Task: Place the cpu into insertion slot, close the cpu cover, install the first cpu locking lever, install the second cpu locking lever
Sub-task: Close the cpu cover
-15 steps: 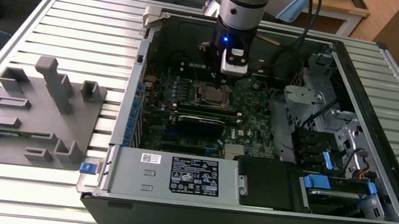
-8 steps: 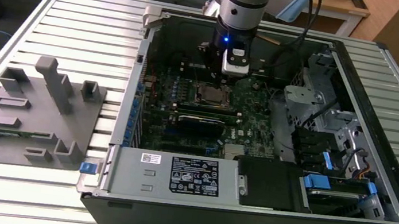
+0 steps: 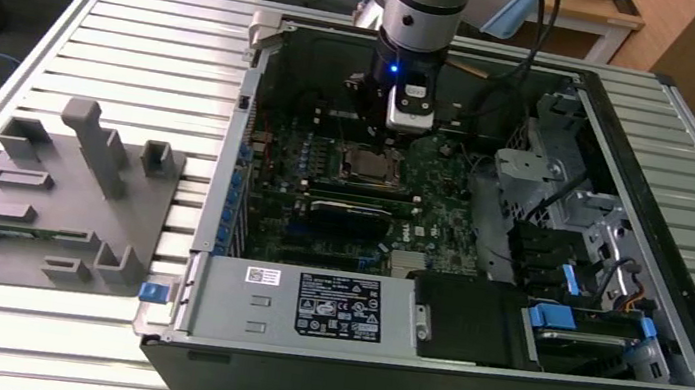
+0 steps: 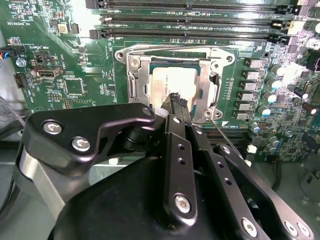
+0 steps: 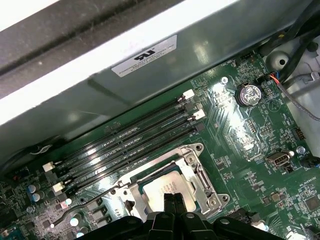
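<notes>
The cpu (image 4: pixel 169 80) lies with its silvery top up in the insertion slot (image 4: pixel 176 61) on the green motherboard. The metal cpu cover (image 4: pixel 137 80) lies flat around it, its cut-out framing the chip. One thin wire locking lever (image 4: pixel 223 133) stands out at an angle from the socket's corner; another lever (image 4: pixel 150 48) runs along the socket's edge. My gripper (image 4: pixel 176 101) is shut with nothing in it, its tips just above the chip's edge. In the first wrist view the fingertips (image 5: pixel 168 199) hang over the cpu (image 5: pixel 162 186). In the exterior view the gripper (image 3: pixel 399 131) hovers over the socket (image 3: pixel 366 164).
Long black memory slots (image 5: pixel 125 145) run beside the socket. A black card (image 3: pixel 348 217) sits lower on the board. The open case's walls (image 3: pixel 235 150), drive cages (image 3: pixel 538 180) and power supply (image 3: pixel 333 306) ring the board. A grey fixture (image 3: pixel 58 197) stands at the exterior view's left.
</notes>
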Available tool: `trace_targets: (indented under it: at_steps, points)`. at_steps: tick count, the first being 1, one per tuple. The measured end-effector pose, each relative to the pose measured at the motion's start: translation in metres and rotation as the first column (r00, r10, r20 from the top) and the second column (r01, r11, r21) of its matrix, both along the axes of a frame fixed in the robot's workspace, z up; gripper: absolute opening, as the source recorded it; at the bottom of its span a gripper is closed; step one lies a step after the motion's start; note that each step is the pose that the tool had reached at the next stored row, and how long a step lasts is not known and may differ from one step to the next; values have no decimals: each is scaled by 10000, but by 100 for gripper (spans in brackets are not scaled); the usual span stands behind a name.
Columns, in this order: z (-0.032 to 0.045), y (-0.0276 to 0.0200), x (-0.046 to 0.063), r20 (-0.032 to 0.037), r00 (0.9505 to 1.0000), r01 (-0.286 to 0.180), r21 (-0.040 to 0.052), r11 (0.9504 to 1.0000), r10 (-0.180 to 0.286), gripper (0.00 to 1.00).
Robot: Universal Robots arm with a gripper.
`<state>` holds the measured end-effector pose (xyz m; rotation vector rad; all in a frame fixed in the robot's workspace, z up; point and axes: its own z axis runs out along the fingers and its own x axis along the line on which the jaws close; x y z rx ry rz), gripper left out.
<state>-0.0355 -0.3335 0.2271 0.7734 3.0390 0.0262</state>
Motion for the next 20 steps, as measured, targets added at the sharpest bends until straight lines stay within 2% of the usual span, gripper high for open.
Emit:
trace_targets:
  at_steps: [5,11,13,17,20]
  points:
    - [0,0,0,0,9994,-355,0,9994,355,11]
    - [0,0,0,0,9991,-415,0,9991,415,11]
    - [0,0,0,0,9978,-661,0,9978,661,11]
    - [-2,0,0,-1,9907,-1363,-1,9907,1363,11]
    - [-5,0,0,0,9816,-1910,0,9816,1910,11]
